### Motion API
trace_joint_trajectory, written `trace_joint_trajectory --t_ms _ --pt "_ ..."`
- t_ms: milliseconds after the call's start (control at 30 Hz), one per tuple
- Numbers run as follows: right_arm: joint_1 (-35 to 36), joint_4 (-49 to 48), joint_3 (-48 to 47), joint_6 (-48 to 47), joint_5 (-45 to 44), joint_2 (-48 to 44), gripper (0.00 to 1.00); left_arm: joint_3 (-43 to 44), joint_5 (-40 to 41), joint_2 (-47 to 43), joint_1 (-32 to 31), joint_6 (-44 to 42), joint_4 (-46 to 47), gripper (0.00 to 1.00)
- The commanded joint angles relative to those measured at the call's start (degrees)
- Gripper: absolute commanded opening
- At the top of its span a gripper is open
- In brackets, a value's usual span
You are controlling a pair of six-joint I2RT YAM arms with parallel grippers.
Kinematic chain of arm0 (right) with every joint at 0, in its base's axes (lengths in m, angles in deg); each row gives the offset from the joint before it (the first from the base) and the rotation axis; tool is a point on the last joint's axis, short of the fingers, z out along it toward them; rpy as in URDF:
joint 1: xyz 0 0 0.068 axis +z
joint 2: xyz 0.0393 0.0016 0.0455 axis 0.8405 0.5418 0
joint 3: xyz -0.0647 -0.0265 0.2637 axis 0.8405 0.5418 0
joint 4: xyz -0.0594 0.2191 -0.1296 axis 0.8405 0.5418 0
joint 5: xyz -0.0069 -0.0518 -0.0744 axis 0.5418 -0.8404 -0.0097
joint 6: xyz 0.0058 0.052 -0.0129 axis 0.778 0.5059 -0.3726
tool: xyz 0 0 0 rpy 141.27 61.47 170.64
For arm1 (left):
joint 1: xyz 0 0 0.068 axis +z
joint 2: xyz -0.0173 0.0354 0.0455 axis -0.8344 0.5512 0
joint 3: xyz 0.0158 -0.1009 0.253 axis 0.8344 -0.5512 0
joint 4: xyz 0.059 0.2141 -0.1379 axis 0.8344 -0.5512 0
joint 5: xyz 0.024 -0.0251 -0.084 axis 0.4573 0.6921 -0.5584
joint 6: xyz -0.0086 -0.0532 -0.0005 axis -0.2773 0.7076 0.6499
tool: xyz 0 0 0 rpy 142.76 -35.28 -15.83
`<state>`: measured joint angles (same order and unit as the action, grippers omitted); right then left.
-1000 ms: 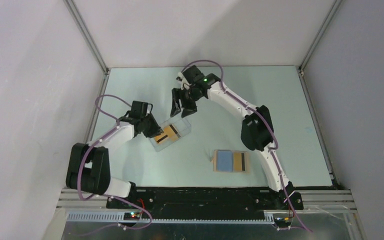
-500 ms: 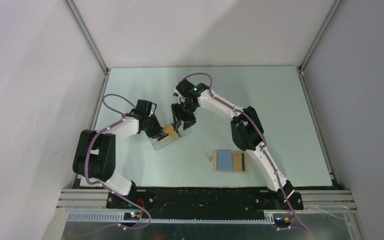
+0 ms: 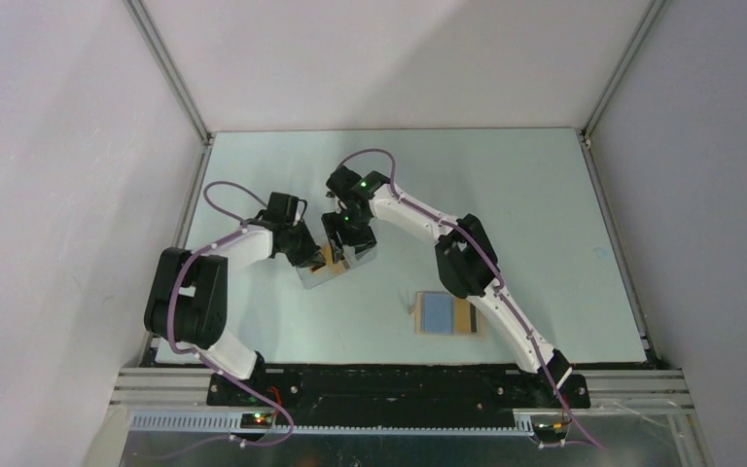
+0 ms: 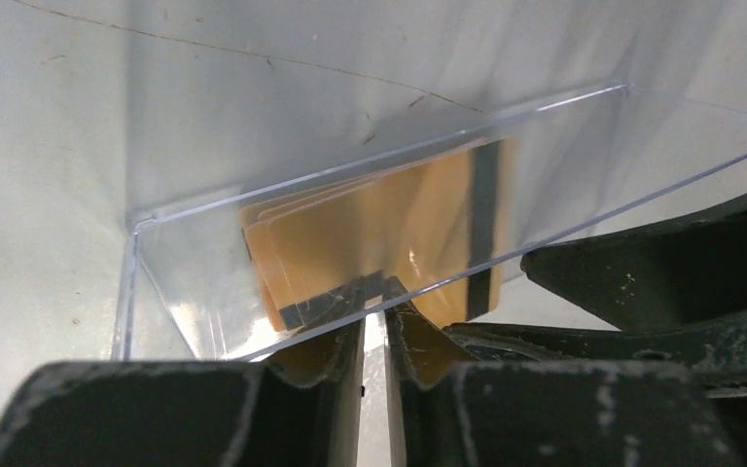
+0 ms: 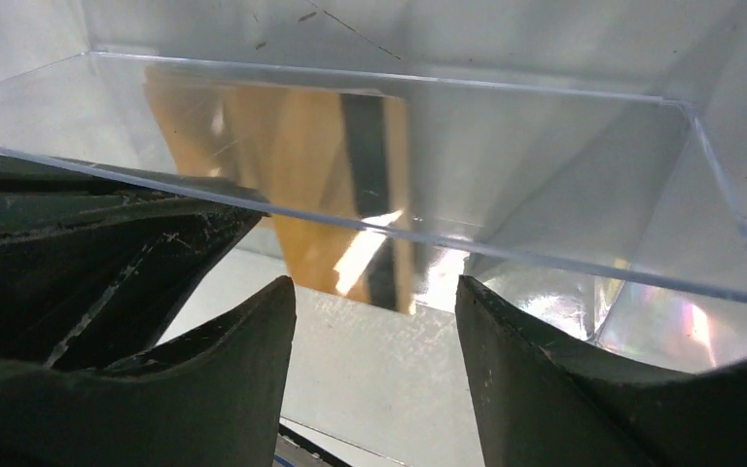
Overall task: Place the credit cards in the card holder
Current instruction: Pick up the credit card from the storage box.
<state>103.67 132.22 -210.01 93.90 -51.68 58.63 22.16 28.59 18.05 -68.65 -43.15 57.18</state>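
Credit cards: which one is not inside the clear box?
The single card on the open card holder; the other cards are stacked in the clear box.

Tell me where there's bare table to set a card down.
Widest: the table between the right arm and the right wall. The strip along the back wall is bare, as is the near stretch between the left arm and the card holder. Crowded: left of centre, where the left claw and right claw meet at the clear box.
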Motion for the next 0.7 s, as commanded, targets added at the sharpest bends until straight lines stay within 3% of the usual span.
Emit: trace_joint_trajectory --t_ms 0,167,333,500,667 --pt "-0.5 4.4 -0.8 -1.1 -5.7 3.1 0.66 0.2 -1.9 -2.3 -0.9 0.3 -1.2 0.20" --pt "-0.4 4.2 -0.4 -0.8 -4.2 4.1 0.67 -0.3 -4.4 -5.8 -1.4 1.6 -1.1 0.31" --pt "-0.8 1.7 1.2 0.1 -0.5 3.9 0.63 -1.6 -4.1 -4.6 -1.6 2.2 -1.0 0.31" --pt "-2.3 -2.3 5.9 2.7 5.5 2.1 0.52 -4.4 -0.6 -4.9 -1.5 2.6 -1.1 0.30" --pt "-3.0 -3.4 8.7 3.4 6.8 0.8 0.50 -5.7 -1.0 -2.8 -2.1 2.2 -1.0 0.31"
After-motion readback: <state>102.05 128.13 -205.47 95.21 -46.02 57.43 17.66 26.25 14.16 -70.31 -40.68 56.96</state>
